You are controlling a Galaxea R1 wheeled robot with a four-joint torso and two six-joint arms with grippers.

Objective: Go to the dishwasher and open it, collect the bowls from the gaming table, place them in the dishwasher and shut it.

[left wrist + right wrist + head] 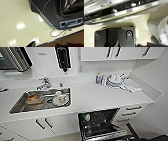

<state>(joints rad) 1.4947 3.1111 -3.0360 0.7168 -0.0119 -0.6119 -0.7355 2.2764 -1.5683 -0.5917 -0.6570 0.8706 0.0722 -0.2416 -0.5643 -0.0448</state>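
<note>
The right gripper's (pixel 116 44) grip state cannot be told; it hangs just beside the steel door edge of the dishwasher (pixel 101 125). That dishwasher stands open under the white counter (pixel 100 95), right of the sink (pixel 41 100) holding dishes.

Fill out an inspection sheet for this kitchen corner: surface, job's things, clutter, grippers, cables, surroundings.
Surface: white counter, mostly bare in the middle.
Job's things: dishwasher under the counter, door down, dark inside on show; no bright bowls seen.
Clutter: dishes in the steel sink; white dishes and a cloth stacked at the counter's far right.
Grippers: fingers cannot be made out.
Cables: blue cable and thin black wire along the robot's base, over the floor.
Surroundings: white cabinets above, drawers beside the dishwasher, pale floor.
</note>
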